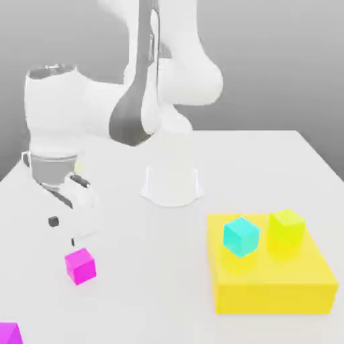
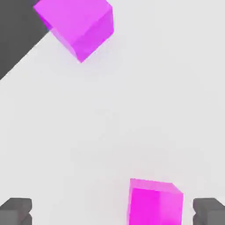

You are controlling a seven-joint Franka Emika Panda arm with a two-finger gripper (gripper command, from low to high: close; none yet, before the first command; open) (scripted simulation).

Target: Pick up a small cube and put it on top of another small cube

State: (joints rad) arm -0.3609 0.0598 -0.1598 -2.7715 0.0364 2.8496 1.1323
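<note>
One small magenta cube [image 1: 80,265] lies on the white table at the exterior view's left. A second magenta cube [image 1: 8,332] sits at that view's lower left corner, cut off by the frame. My gripper [image 1: 64,232] hangs just above and behind the first cube, apart from it. In the hand view my gripper [image 2: 113,213] is open, with dark fingertips [image 2: 17,211] far apart. The nearer magenta cube [image 2: 156,204] shows between them, closer to one finger. The other magenta cube [image 2: 74,24] rests by the table's edge.
A yellow block [image 1: 272,285] stands at the exterior view's right, carrying a cyan cube [image 1: 240,236] and a yellow-green cube [image 1: 287,227]. The arm's white base [image 1: 171,178] stands mid-table behind. The table edge [image 2: 22,55] runs close to the far magenta cube.
</note>
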